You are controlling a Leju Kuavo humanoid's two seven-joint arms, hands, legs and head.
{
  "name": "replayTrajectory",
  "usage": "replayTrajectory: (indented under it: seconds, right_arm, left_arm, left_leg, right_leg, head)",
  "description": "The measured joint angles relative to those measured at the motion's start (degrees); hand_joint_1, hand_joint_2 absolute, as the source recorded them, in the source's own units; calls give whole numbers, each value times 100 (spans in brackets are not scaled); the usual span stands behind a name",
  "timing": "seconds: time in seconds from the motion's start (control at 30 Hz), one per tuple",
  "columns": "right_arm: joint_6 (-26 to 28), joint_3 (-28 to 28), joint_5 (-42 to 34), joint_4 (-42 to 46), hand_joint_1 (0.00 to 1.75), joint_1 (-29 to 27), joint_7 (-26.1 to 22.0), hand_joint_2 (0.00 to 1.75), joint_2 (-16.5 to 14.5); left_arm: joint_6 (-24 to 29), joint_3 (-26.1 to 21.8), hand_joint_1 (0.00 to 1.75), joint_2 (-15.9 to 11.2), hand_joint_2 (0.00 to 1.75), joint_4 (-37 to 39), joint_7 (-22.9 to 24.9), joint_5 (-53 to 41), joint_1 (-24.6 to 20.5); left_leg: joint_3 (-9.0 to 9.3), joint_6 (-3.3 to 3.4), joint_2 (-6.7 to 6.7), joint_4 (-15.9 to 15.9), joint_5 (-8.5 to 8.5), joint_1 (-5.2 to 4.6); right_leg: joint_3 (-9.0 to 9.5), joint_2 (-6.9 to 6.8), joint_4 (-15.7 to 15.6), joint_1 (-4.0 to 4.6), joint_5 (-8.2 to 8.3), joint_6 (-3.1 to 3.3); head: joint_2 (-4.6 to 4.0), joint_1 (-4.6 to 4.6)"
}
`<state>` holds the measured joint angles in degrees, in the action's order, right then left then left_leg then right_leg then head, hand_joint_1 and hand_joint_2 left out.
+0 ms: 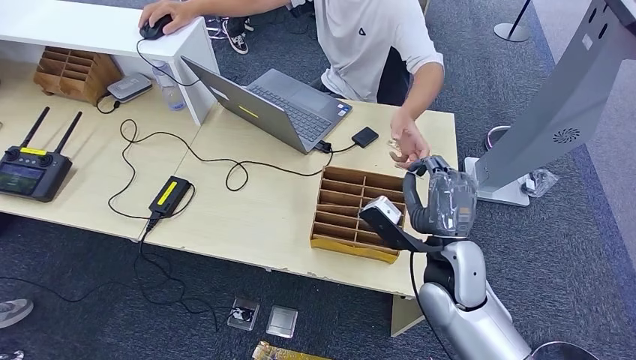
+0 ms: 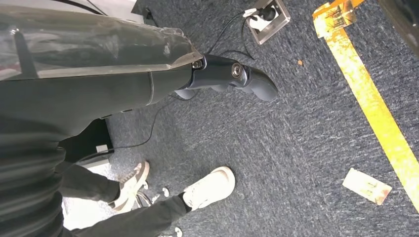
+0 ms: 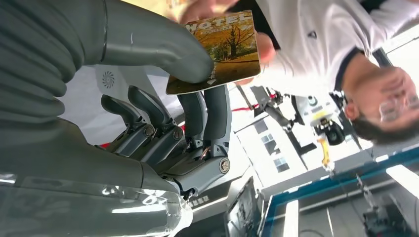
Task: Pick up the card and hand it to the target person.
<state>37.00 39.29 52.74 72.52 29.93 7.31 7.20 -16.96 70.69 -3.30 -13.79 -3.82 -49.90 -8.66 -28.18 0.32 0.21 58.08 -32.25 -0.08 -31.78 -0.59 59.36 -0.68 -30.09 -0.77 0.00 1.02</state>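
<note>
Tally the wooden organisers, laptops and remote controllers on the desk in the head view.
Brown wooden slotted organisers: 2
Grey open laptop: 1
Black twin-antenna remote controller: 1
Total: 4

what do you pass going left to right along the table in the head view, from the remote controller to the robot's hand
remote controller → black power adapter → open laptop → wooden divided tray → right hand raised near the person's open hand
</note>
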Motion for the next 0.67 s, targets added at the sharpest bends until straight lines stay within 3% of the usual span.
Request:
replayTrajectory:
  seconds: [0.4,0.43,0.53,0.57,0.67]
  right_arm:
    - [60,-108,-251,399,169,-19,-181,175,14]
    - [66,-106,-289,340,147,-5,-225,175,-16]
    - [47,-93,-392,106,21,28,-384,175,-132]
    - [32,-84,-410,42,0,37,-441,175,-175]
    - [-13,-53,-410,-103,0,76,-559,175,-284]
  left_arm:
    - [-8,2,0,2,175,0,-28,-2,-1]
    - [-13,2,0,3,175,0,-32,-2,-3]
    - [-26,2,0,7,175,0,-42,-4,-6]
    - [-32,2,0,7,175,0,-44,-4,-8]
    - [-48,2,0,7,175,0,-45,-12,-16]
  left_leg:
    - [-5,0,-1,0,0,0]
    - [-6,0,-1,-1,0,0]
    - [-11,0,-7,-1,0,1]
    - [-13,0,-10,-1,0,1]
    - [-13,0,-12,-1,0,1]
  right_leg:
    - [0,-1,1,0,0,0]
    - [0,-2,1,0,0,0]
    - [-2,-8,2,0,0,0]
    - [-3,-10,2,0,0,0]
    - [-4,-10,4,0,-1,1]
  head:
    - [0,0]
    - [0,0]
    - [0,0]
    - [0,0]
    - [0,1]
